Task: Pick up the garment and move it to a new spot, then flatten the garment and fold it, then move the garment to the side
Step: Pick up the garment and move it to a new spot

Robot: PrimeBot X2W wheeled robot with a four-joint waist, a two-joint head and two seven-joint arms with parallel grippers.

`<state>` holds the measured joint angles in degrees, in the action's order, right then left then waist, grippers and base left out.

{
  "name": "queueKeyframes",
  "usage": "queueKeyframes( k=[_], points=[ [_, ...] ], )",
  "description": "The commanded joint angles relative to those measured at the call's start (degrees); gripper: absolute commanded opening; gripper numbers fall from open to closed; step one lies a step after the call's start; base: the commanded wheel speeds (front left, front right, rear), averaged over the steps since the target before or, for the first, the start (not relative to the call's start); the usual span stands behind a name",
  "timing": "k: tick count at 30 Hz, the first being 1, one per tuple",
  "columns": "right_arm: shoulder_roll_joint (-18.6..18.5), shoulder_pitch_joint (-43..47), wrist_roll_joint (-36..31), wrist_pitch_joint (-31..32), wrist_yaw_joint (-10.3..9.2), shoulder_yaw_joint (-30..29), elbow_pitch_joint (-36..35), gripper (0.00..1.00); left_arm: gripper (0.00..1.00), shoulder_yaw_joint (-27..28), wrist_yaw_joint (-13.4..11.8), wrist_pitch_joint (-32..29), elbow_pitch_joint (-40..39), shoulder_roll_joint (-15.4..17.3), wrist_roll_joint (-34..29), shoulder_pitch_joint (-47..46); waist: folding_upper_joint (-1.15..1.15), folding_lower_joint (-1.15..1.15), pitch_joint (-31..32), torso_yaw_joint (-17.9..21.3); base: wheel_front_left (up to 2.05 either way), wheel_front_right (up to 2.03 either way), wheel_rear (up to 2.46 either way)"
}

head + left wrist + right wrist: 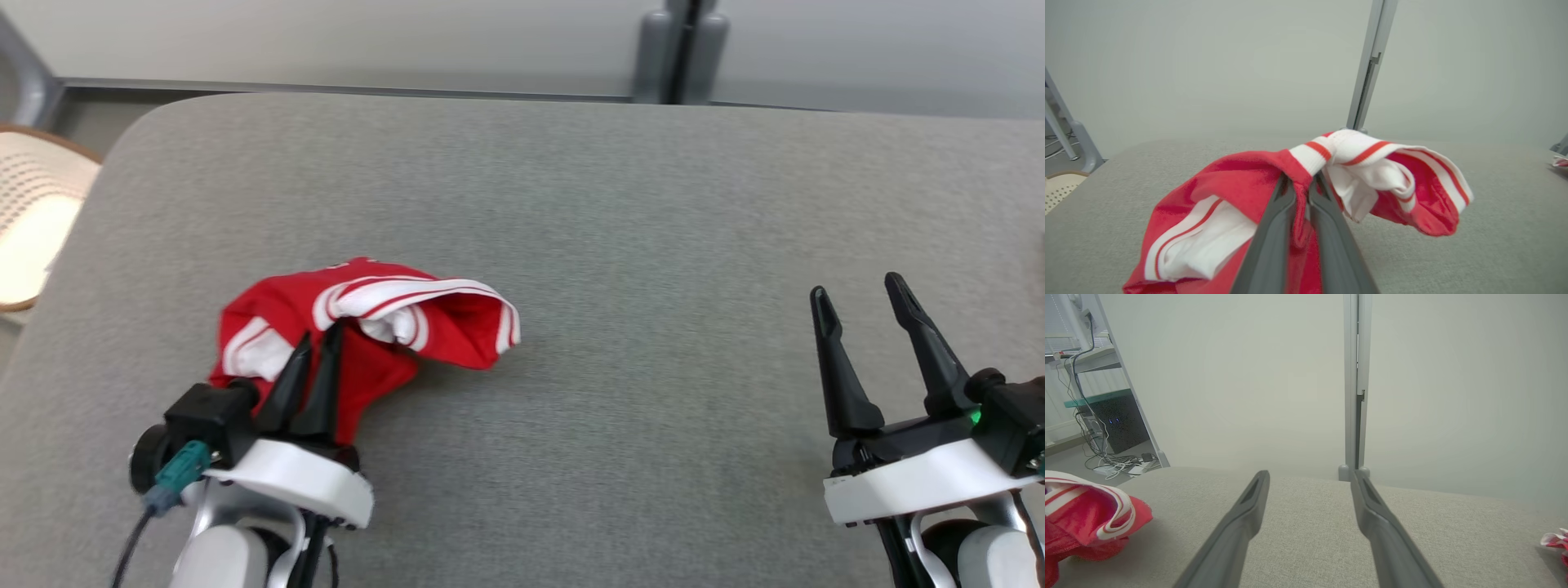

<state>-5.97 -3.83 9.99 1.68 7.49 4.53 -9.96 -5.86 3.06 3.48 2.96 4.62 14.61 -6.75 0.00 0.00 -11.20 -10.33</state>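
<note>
Your head camera looks down on the table (pixel 620 204), wrist cameras sit low facing the post (pixel 1356 375) at twelve o'clock, left close on the garment (pixel 1241 179), right sharing it at eight o'clock.

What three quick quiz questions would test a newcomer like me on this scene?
1. True or false: the left end effector is shut on the garment.
2. Pick one: the right end effector is (A) open and holding nothing, (B) shut on a sleeve, (C) carrying a cup.
3. Fill in: the garment is red with ____ bands.

Key: 1 true; 2 A; 3 white.
</note>
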Motion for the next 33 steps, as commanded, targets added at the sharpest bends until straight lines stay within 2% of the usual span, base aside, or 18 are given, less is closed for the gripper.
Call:
queueKeyframes(
  k=[1, 6, 12, 16, 20, 21, 22, 29, 33],
  points=[
    [0.15, 0.05, 0.23, -0.5, -0.01, 0.04, 0.16, 1.0, 0.0, -1.35, 0.71, -0.59, 0.16, 0.02, -0.27, -1.85, 0.0, 0.0, -0.85, 4.0, 0.0, 0.0, 0.0],
    [0.64, -1.0, 0.41, -1.31, 0.0, -0.23, -0.14, 1.0, 0.0, -7.82, 2.68, -1.28, 3.69, -0.78, -0.55, -8.27, 0.0, 0.0, -4.41, 10.4, 0.0, 0.0, 0.0],
    [1.41, -2.56, 0.66, -3.37, 0.0, 0.09, 0.83, 1.0, 0.0, -14.13, 3.65, -0.92, 9.38, -1.07, -1.13, -15.77, 0.0, 0.0, -9.3, 18.35, 0.0, 0.0, 0.0],
    [1.97, -3.31, 1.31, -5.15, 0.0, -0.2, 2.09, 1.0, 0.0, -17.49, 4.07, -0.62, 14.47, -1.22, -0.09, -18.96, 0.0, 0.0, -11.78, 21.74, 0.0, 0.0, 0.0],
    [2.35, -3.7, 1.84, -6.74, 0.0, 0.03, 3.61, 1.0, 0.0, -20.69, 4.43, 0.14, 19.2, -1.28, 1.08, -20.87, 0.0, 0.0, -12.76, 23.16, 0.0, 0.0, 0.0],
    [2.39, -3.79, 1.89, -7.04, 0.0, 0.04, 4.02, 1.0, 0.35, -21.24, 4.41, 0.67, 19.88, -1.32, 1.23, -21.34, 0.0, 0.0, -12.78, 23.2, 0.0, 0.0, 0.0],
    [2.44, -3.9, 1.89, -7.35, 0.0, 0.0, 4.43, 1.0, 1.0, -21.84, 4.41, 1.13, 20.66, -1.32, 1.44, -21.48, 0.0, 0.0, -12.63, 23.12, 0.0, 0.0, 0.0],
    [2.25, -4.15, 1.48, -7.64, 0.0, -0.31, 5.53, 1.0, 1.0, -24.51, 4.37, 6.4, 18.81, -0.59, 1.73, -20.38, 0.0, 0.0, -9.45, 19.91, 0.0, 0.0, 0.0],
    [1.48, -3.43, 1.12, -6.86, 0.0, -0.94, 5.4, 1.0, 1.0, -23.47, 2.95, 8.61, 14.06, -0.05, 2.05, -18.24, 0.0, 0.0, -6.88, 16.81, 0.0, 0.0, 0.0]
  ],
)
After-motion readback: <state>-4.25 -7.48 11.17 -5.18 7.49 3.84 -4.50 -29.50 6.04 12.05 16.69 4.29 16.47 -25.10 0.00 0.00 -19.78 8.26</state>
